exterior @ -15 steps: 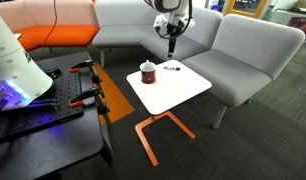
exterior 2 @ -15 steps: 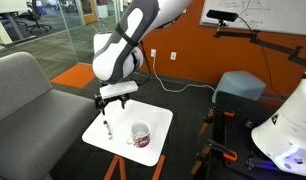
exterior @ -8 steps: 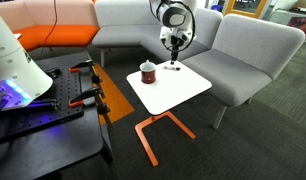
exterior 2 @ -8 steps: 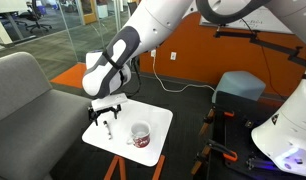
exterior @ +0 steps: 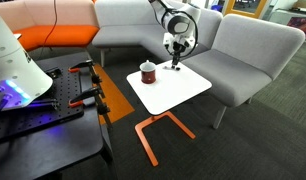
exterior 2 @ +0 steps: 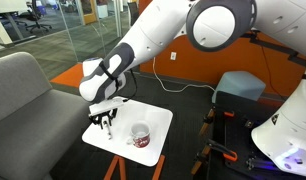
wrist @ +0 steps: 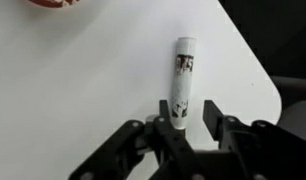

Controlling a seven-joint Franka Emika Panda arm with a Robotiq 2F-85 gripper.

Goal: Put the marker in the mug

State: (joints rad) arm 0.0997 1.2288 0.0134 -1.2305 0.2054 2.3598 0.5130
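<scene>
Right now I judge myself to be at the grasp step. In the wrist view my fingers [wrist: 215, 120] stand open low in the frame, one on each side of the near end of the marker [wrist: 182, 85]. The marker lies flat on the white tabletop [wrist: 73, 100] and runs up toward the middle of the frame. I cannot tell whether either finger touches it. In an exterior view the mug [exterior: 147, 72] stands upright on the same tabletop, left of my wrist, near the marker but apart from it. In the wrist view the mug is only a red-brown sliver at the upper left edge. Next, I reckon, I must close squarely on the thin barrel so it neither rolls nor pivots. Then I lift it clear, carry it over the mug's rim and tip it end-down before letting go.
</scene>
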